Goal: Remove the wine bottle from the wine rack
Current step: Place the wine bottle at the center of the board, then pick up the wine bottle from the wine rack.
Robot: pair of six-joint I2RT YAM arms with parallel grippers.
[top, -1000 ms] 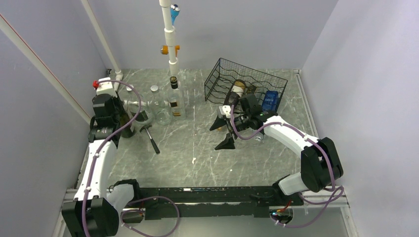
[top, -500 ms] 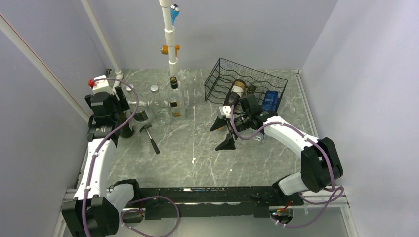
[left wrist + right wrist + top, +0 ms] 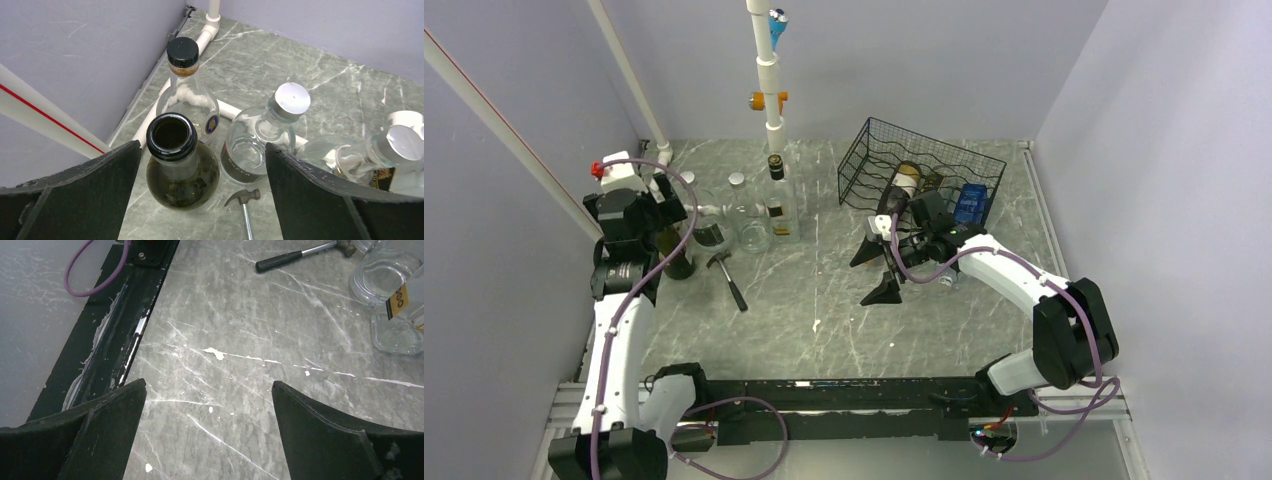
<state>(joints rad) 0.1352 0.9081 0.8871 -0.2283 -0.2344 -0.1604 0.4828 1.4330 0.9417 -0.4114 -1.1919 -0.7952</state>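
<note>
**Wine bottle [image 3: 180, 167] upright on the tabletop [image 3: 824, 310], off the wine rack [image 3: 924, 165].**
The dark green bottle, its mouth open, stands at the far left of the grey marbled tabletop. It is well apart from the black wire rack at the far right. The left arm's fingers [image 3: 90, 190] are spread wide, one on either side of the bottle's neck, touching nothing. Just beside the bottle are a black-capped clear bottle [image 3: 186, 95], a silver-capped clear bottle [image 3: 255, 145] and a hammer [image 3: 245, 205]. The right arm's fingers [image 3: 100, 430] are also spread wide, holding nothing, above bare tabletop just near of the rack.
</note>
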